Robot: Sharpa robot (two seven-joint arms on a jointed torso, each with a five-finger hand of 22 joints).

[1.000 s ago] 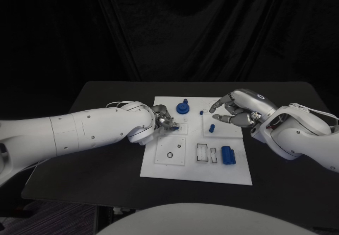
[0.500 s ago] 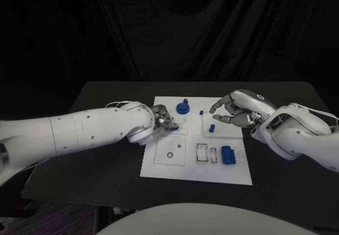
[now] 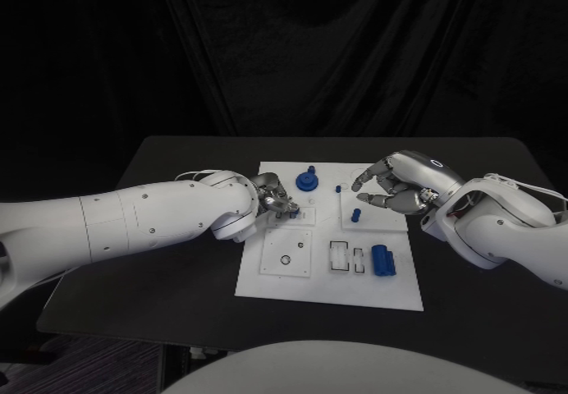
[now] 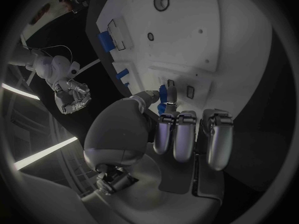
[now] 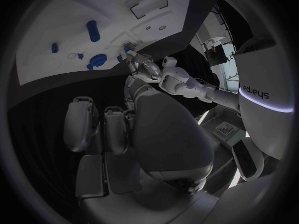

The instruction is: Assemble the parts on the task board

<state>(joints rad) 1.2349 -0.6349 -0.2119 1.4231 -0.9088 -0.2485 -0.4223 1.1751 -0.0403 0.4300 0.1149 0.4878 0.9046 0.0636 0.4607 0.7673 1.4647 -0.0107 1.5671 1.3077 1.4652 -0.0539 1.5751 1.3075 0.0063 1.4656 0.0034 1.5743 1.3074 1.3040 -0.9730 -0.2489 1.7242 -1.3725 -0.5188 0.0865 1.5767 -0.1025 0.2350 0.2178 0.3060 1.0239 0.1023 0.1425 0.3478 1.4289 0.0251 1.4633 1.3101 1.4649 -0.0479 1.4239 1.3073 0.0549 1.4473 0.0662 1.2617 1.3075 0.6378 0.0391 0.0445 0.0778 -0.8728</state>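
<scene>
Blue, and small, the part [image 4: 163,93] we find pinched between the thumb and a fingertip of the left hand [image 3: 275,203], at the left side of the white task board [image 3: 396,287] beside a square recess. Its long axis stands roughly upright. The right hand [image 3: 396,187] hovers above the board's far right, fingers curled, apparently holding nothing.

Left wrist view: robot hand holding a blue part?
Yes, the left robot hand pinches a small blue part just above the task board.

White task board [image 3: 391,287] lies flat, blue parts [image 3: 381,259] scattered on it.
</scene>
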